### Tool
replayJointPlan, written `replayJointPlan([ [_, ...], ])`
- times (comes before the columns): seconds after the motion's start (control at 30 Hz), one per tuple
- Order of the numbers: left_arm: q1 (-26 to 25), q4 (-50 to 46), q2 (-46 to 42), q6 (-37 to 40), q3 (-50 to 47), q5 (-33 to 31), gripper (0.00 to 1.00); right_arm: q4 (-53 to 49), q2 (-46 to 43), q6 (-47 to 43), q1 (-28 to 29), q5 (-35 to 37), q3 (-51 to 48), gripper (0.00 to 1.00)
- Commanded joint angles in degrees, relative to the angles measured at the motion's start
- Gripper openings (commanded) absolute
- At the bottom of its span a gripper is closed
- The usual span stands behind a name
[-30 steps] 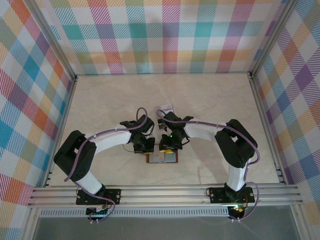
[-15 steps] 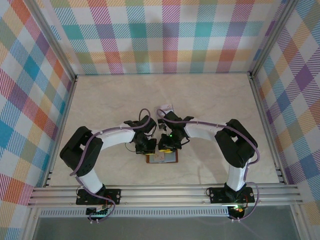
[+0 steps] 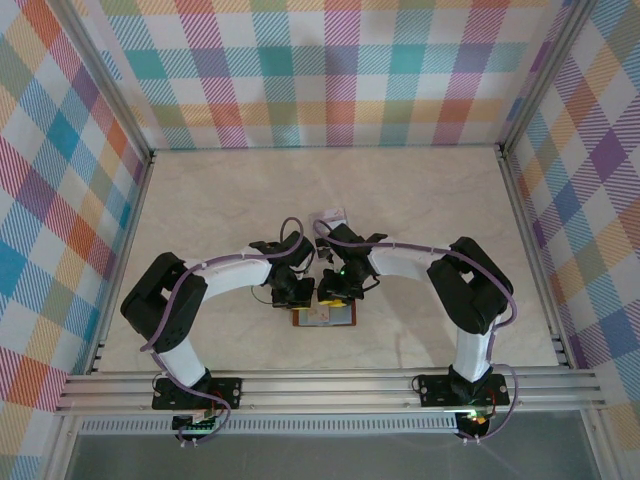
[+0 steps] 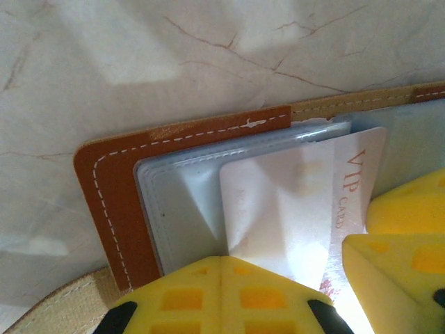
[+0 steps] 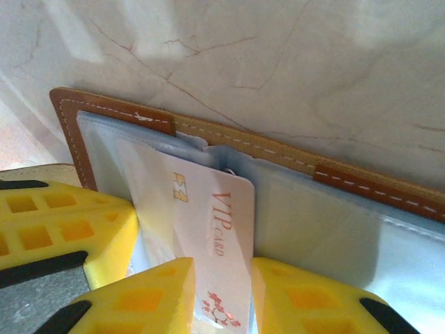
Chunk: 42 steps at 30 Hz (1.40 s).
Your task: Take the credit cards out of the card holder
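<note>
The card holder (image 3: 325,317), a brown leather wallet with a grey-blue lining, lies open on the table between both grippers. In the left wrist view its brown corner (image 4: 115,188) frames clear sleeves. A white credit card printed "VIP CARD" (image 5: 215,209) sticks partly out of a sleeve. My right gripper (image 5: 222,292) is partly open around this card, with a yellow finger on each side. My left gripper (image 4: 222,261) is shut and its joined tips press on the sleeve beside the card (image 4: 299,209). From above, the left gripper (image 3: 297,297) and right gripper (image 3: 328,297) nearly touch.
A small pale flat piece (image 3: 331,213) lies on the marble table just behind the right wrist. Metal rails (image 3: 330,385) run along the near edge, and chequered cloth walls close in the other three sides.
The left arm's elbow has swung slightly inward toward the middle. Both grippers stay at the wallet, and the card looks unchanged.
</note>
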Motion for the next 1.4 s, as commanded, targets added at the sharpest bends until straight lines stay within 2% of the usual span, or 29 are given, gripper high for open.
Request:
replayJointPlan([
  [0.0,-0.87,-3.39,2.32,0.80,-0.35,-1.75,0.02,-1.93,-0.98,-1.75,-0.83,0.46,-1.19,0.31],
  [0.33,-0.96,-3.40,2.73,0.64,-0.18,-1.80,0.02,4.93,-0.24,0.11,-0.94,-4.25,-3.34,0.29],
  [0.53,-1.10,-3.37,2.63,0.62,-0.52,-1.84,0.02,9.98,-4.38,2.38,-0.94,-6.92,-5.63,0.26],
  [0.7,-1.15,-3.21,2.66,0.47,-0.44,-1.83,0.02,11.13,-6.73,2.65,-0.91,-7.89,-6.24,0.20],
  [0.9,-1.13,-3.21,2.64,0.42,-0.34,-1.84,0.02,11.87,-5.58,2.82,-0.96,-8.62,-6.29,0.14],
  [1.07,-1.28,-3.32,2.38,0.46,-0.50,-1.93,0.02,9.12,-5.62,2.10,-0.99,-6.06,-5.88,0.08],
  [1.27,-1.27,-2.96,1.05,0.13,-0.71,-2.63,0.03,-1.90,-7.02,-2.09,-1.01,3.67,-3.45,0.04],
  [1.37,-1.26,-2.95,0.04,-0.12,-0.45,-2.94,0.03,-4.78,-7.06,-3.32,-0.93,5.57,-2.51,0.03],
])
